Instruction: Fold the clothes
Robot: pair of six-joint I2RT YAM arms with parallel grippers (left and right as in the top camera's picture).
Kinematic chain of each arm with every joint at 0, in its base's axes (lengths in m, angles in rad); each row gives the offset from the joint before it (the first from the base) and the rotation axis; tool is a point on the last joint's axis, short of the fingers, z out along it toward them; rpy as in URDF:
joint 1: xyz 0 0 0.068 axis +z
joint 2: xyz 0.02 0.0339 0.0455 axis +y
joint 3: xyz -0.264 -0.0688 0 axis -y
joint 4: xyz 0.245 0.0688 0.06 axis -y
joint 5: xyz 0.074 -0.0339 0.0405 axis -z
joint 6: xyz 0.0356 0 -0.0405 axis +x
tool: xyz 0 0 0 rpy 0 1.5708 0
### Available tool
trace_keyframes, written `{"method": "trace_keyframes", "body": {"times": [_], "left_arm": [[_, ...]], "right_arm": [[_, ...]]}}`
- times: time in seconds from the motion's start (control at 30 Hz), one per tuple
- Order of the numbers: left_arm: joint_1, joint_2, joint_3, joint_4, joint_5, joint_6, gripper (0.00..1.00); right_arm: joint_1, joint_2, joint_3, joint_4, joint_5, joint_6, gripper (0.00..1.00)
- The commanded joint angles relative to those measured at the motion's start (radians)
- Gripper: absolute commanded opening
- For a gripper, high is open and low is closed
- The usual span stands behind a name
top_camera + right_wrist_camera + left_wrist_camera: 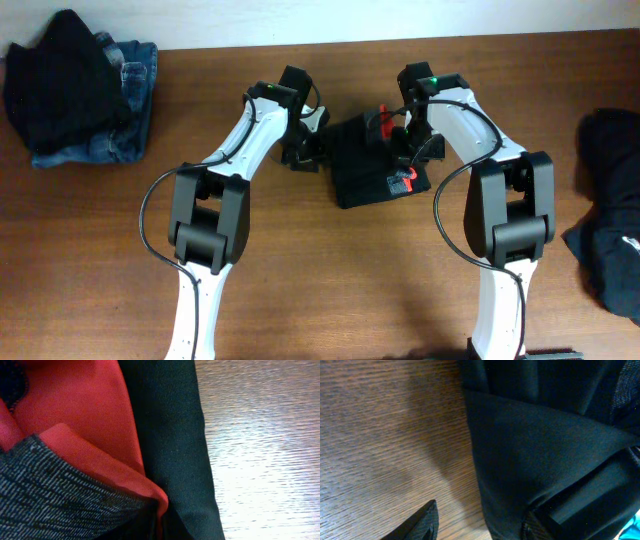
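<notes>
Brown wood-grain surface [320,290], arms reaching in from the near edge. Nearest of the clothes is a loose dark garment [610,210] at the right edge, close beside the right arm. It looks unfolded, so my guess is it's queued. Mid-surface, the black garment [355,175] is a compact squarish bundle with red trim [85,420] showing on its right half, and it sits between the two grippers. Left gripper [300,152] is at the bundle's left edge, released. In the left wrist view one fingertip [422,522] is over bare wood, clear of the cloth, with the fabric edge running up between the jaws; the other finger is hard to make out against the dark cloth. It's probably there to grasp that edge. Right gripper [405,168] is down on the bundle's right side over the red, clenched. Its fingertips show at the bottom of the right wrist view, pinching the fabric. Far left corner has a black pile [60,80] on top of blue jeans [120,148], well apart, likely parked out of the work area.
</notes>
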Motion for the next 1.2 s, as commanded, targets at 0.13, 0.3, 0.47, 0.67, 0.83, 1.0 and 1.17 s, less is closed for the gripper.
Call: {"method": "trace_keyframes", "body": {"times": [0.13,0.3,0.47,0.67,0.83,1.0,1.17], "left_arm": [[0.009,0.008,-0.003,-0.002,-0.021,0.017,0.64],[0.009,0.008,-0.003,-0.002,-0.02,0.017,0.78],[0.009,0.008,-0.003,-0.002,-0.009,0.017,0.8],[0.008,0.013,-0.003,0.026,0.119,0.032,0.81],[0.008,0.032,-0.007,0.063,0.201,0.031,0.81],[0.008,0.08,-0.008,0.103,0.323,0.03,0.81],[0.006,0.14,-0.008,0.119,0.402,0.022,0.81]], "right_arm": [[-0.015,0.032,-0.008,0.004,0.142,0.006,0.05],[-0.015,0.032,-0.008,0.007,0.177,0.064,0.05],[-0.015,0.032,-0.008,0.01,0.174,0.066,0.06],[-0.015,0.032,-0.008,0.014,0.117,0.066,0.08],[-0.015,0.032,-0.008,0.015,0.103,0.066,0.08],[-0.015,0.032,-0.008,0.016,0.103,0.066,0.08],[-0.015,0.032,-0.008,0.016,0.103,0.066,0.09]]}}
